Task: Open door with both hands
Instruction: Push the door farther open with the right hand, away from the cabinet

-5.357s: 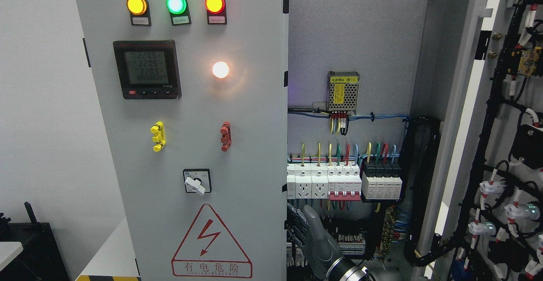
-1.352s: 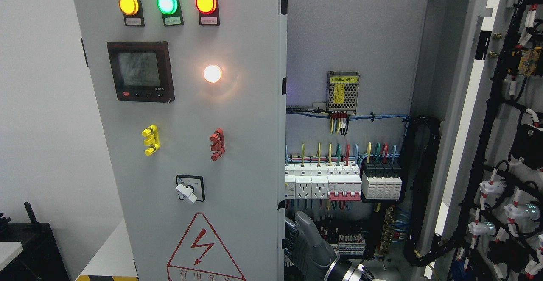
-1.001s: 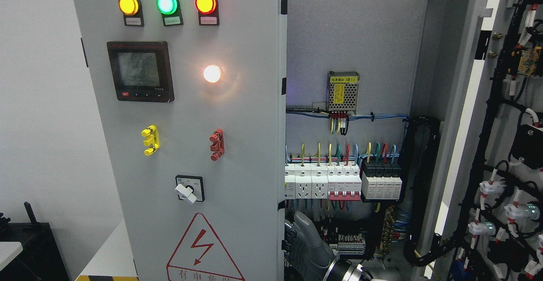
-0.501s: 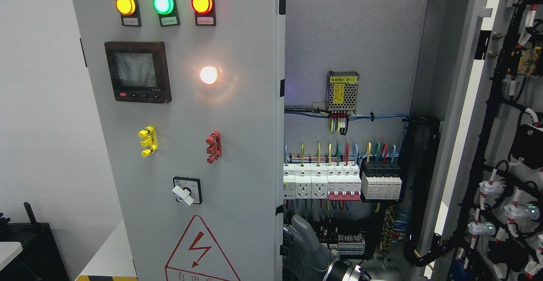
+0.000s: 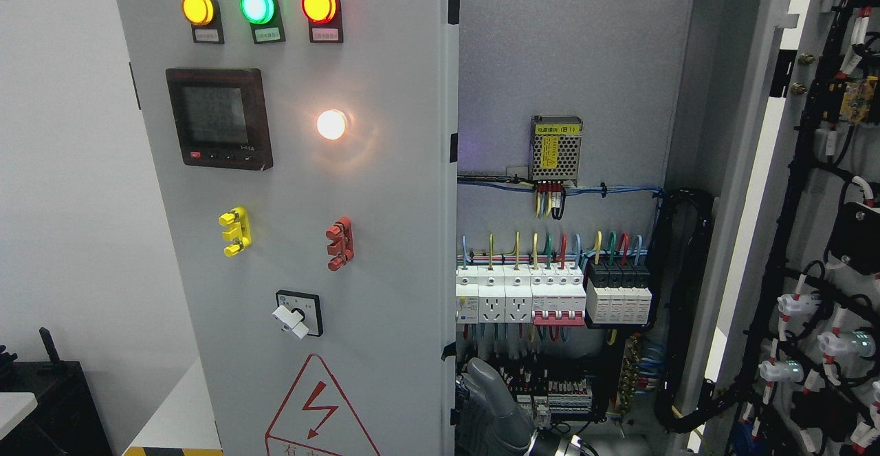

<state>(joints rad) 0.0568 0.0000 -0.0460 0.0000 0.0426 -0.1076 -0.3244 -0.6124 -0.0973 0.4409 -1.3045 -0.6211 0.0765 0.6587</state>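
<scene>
Left half of the view: tall grey metal cabinet door (image 5: pixel 385 236), hinged on its left side and standing partway out, free edge just left of the exposed interior. Not fully open yet, going by the angle.

Down at the bottom, right against that free edge: grey and black right hand (image 5: pixel 489 401), arm coming in from the bottom edge a bit right of middle. Tucked in behind the door's edge, probably to push or hook it outward from the inside, since no handle in sight on the front. Spread or curled? Can't tell, too much hidden behind the edge and cut off by the frame. No sign of the left hand.

On the door face: amber, green and red round indicator lamps (image 5: pixel 255 6), black square digital meter (image 5: pixel 218 118), red triangular shock-warning sticker (image 5: pixel 320 415).

Inside: row of white circuit breakers (image 5: pixel 522 298), just above the hand, so worth keeping clear of the wiring there.

Far right: second grey door with black cable harness (image 5: pixel 797 250), already wide open.
</scene>
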